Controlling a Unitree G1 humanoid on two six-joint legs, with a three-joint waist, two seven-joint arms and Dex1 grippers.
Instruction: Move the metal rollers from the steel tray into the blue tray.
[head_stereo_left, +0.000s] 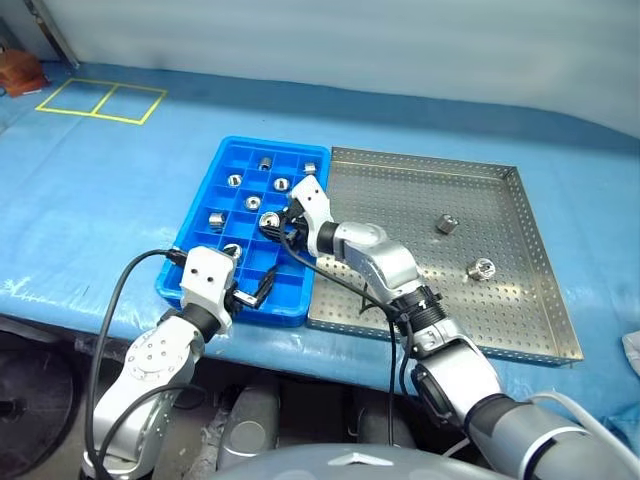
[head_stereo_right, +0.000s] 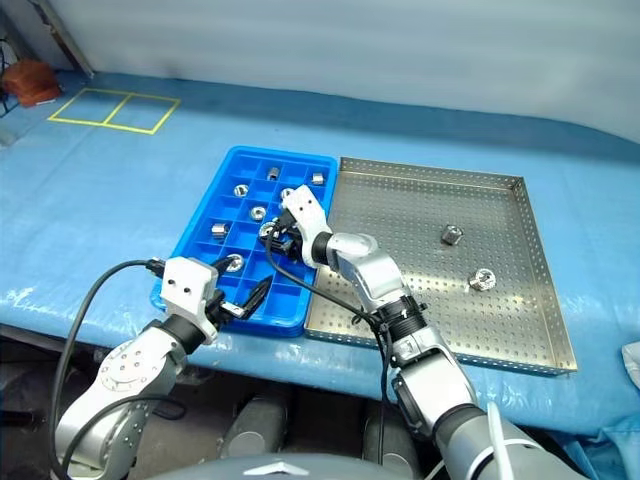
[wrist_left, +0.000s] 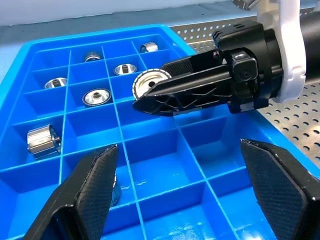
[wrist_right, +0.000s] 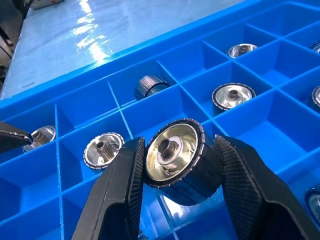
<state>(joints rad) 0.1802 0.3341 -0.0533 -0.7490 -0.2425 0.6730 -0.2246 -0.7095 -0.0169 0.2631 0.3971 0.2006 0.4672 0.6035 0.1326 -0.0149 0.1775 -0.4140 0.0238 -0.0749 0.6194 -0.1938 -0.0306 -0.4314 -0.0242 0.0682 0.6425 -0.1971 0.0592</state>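
Up close, right gripper (wrist_right: 172, 192) jaws pinching a metal roller (wrist_right: 176, 159) over blue tray (wrist_left: 150, 165), left gripper (wrist_left: 182, 192) jaws spread.

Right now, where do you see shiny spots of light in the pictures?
In the right wrist view, white glare streaks the blue table cover, and the roller held in the right gripper gleams. In the left wrist view, the rollers in the blue tray glint.

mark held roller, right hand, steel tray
held roller (wrist_right: 176, 150), right wrist view, its shiny end face.
right hand (wrist_right: 175, 197), right wrist view, midway between fingertips.
steel tray (head_stereo_left: 400, 215), left eye view, bare perforated floor.
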